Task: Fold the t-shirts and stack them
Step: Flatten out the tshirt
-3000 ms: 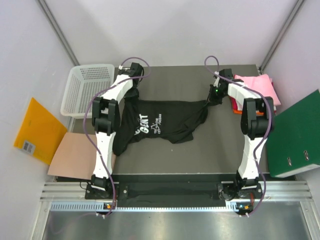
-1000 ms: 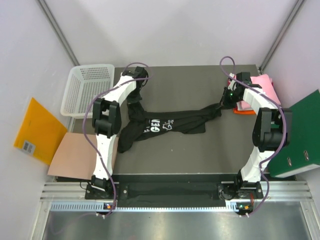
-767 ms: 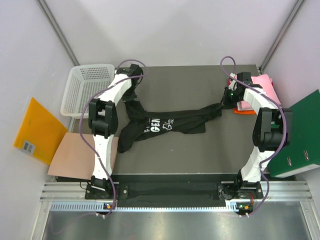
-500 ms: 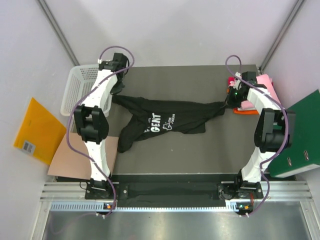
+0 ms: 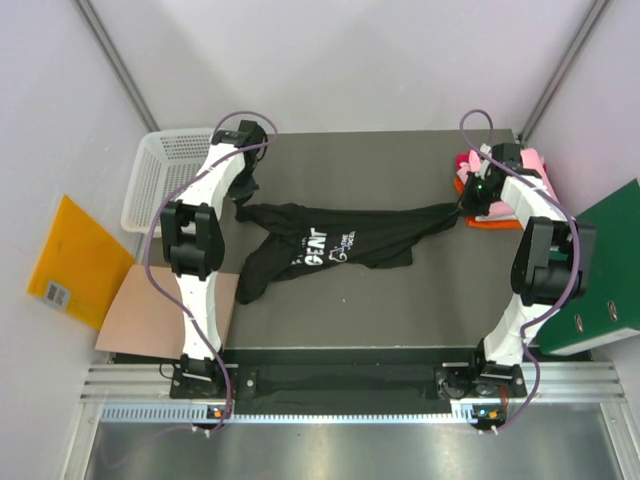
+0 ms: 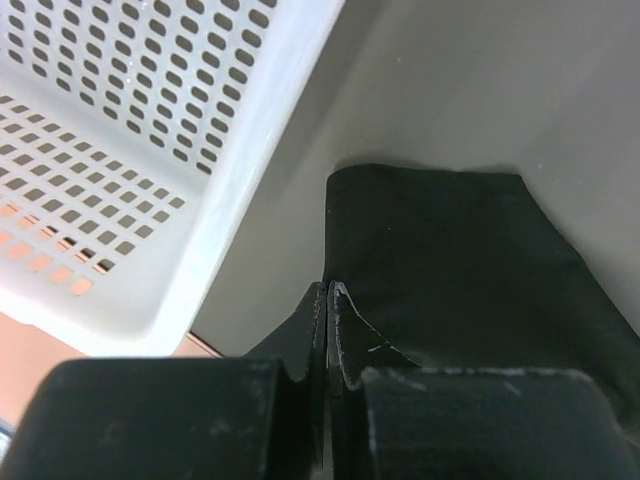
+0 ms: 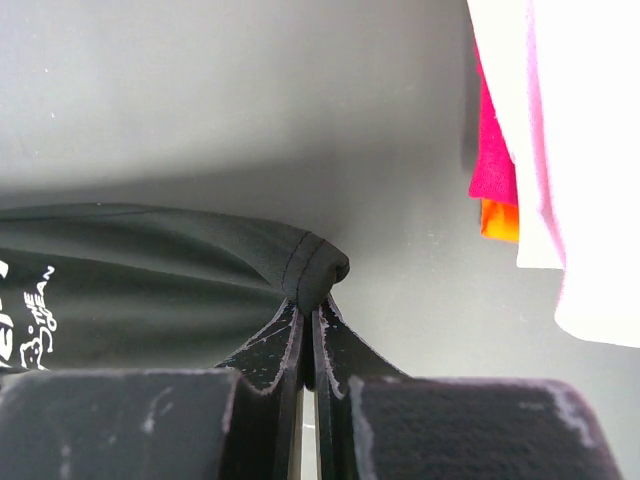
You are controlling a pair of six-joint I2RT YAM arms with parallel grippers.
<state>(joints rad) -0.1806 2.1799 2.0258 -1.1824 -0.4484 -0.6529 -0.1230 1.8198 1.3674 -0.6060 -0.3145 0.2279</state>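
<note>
Folded tees (image 7: 575, 150) run off right edge in right wrist view; from above, mostly hidden behind right arm (image 5: 548, 262). Black tee (image 5: 350, 240): smaller print too small to read, creased. Basket (image 6: 120, 150) cut by top, left edges at left wrist. Green folder (image 5: 598, 270) clipped right.

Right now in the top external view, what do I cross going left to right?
Yellow padded envelope → white mesh basket → left end effector → black t-shirt → folded t-shirt stack → green folder.

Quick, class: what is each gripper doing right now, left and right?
Left gripper: shut on one end of the black t-shirt.
Right gripper: shut on its other end.
</note>
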